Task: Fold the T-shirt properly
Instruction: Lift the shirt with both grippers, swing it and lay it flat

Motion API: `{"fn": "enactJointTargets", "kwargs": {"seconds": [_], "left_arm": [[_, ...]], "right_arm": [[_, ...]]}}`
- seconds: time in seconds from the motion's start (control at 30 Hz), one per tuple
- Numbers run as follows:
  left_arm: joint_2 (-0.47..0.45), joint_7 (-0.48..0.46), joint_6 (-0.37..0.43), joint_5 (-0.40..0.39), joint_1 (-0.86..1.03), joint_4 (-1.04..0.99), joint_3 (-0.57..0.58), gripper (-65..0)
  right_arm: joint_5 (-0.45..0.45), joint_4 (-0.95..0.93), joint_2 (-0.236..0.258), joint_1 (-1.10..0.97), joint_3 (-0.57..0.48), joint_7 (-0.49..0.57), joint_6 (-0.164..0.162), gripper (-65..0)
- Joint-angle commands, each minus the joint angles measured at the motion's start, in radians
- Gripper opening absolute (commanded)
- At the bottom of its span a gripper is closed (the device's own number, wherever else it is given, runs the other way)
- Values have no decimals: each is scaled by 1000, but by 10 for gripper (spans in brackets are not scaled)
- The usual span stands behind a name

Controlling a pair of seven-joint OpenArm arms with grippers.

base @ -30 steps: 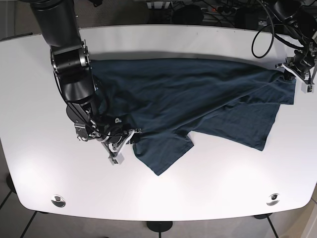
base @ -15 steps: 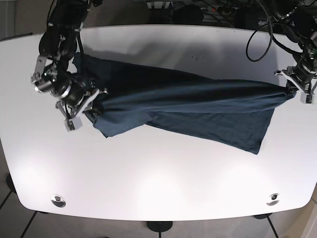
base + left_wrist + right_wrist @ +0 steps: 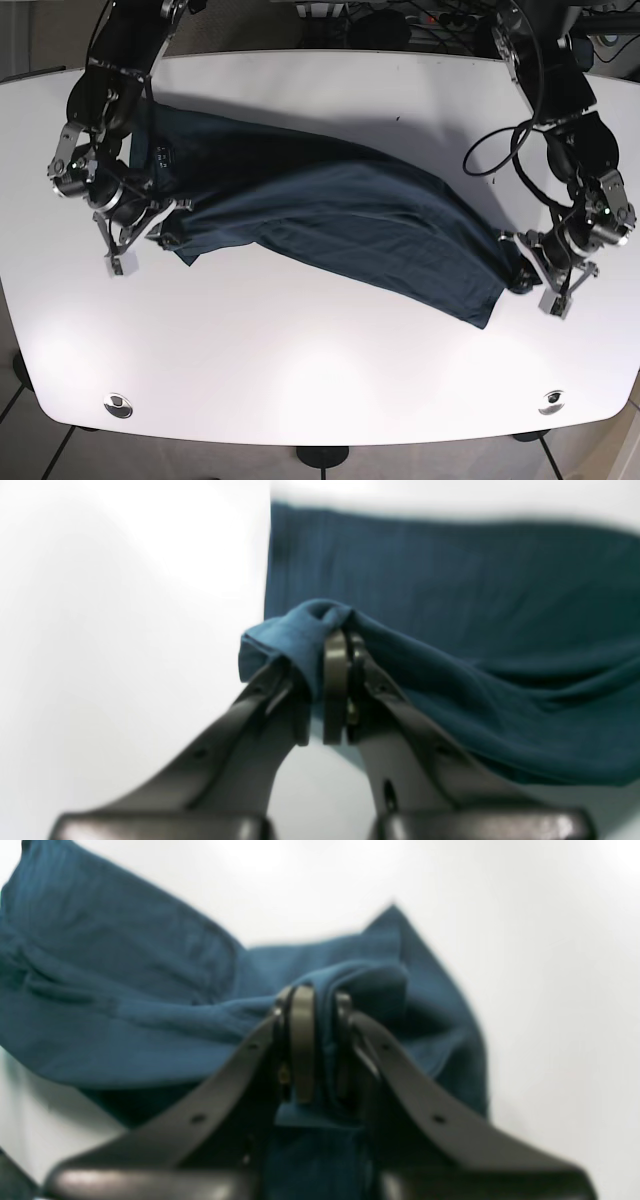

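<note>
Compared to half a second ago, the left gripper [image 3: 530, 275] has swung its clamped end of the dark teal T-shirt [image 3: 330, 215] down toward the white table's [image 3: 320, 370] near edge, while the right gripper [image 3: 150, 238], also pinching fabric, rose and moved outward.

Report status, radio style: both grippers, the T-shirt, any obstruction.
Left gripper shut on T-shirt. Right gripper shut on it too. Shirt stretched diagonally across table. Nothing in the way.
</note>
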Motion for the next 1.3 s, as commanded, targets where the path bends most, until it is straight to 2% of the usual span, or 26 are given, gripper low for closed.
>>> {"fn": "enactJointTargets", "kwargs": {"seconds": [0.03, 0.13, 0.23, 0.3, 0.43, 0.53, 0.63, 0.7, 0.77, 0.87, 0.97, 1.0, 1.03, 1.1, 1.17, 1.3], "left_arm": [[-16, -26, 1, -16, -113, -49, 24, -636], [-16, -98, 1, -16, -273, -183, 90, -636], [-16, -167, 32, -16, -426, -330, 152, -636], [-23, -233, 52, -16, -552, -453, 201, -636], [-47, -353, 74, -16, -773, -655, 221, -635], [-96, -363, 72, -18, -879, -689, 221, -635], [-153, -362, 68, -24, -899, -657, 221, -635], [-167, -336, 68, -25, -825, -603, 214, -635], [-178, -333, 66, -25, -673, -500, 207, -638], [-187, -333, 66, -25, -480, -388, 121, -638], [-185, -334, 58, -27, -246, -287, 73, -638], [-184, -334, 28, -27, -164, -258, 46, -638], [-179, -333, 2, -27, -110, -246, 24, -638], [-148, -333, 1, -25, -24, -227, -16, -638], [-139, -333, 1, -22, 80, -201, -42, -638], [-138, -333, 1, -24, 220, -138, -42, -639]], "right_arm": [[16, -67, 18, 123, 1, 29, 0, -633], [16, -203, 46, 304, -29, 29, -3, -633], [16, -297, 70, 456, -74, 38, -46, -633], [16, -360, 76, 577, -89, 38, -55, -633], [16, -429, 85, 783, -121, 35, -56, -633], [24, -427, 104, 877, -123, -5, -56, -633], [24, -384, 112, 914, -120, -27, -55, -633], [24, -315, 128, 864, -118, -48, -50, -633], [25, -246, 135, 757, -117, -51, -46, -633], [25, -159, 135, 611, -117, -48, -46, -633], [25, -36, 125, 376, -75, -48, -46, -633], [25, -1, 105, 286, -48, -48, -44, -633], [25, 16, 98, 237, -37, -48, -44, -633], [25, 46, 89, 136, -14, -48, -44, -631], [25, 87, 84, 25, 7, -48, -23, -631], [25, 145, 84, -115, 26, -48, -18, -631]]}}
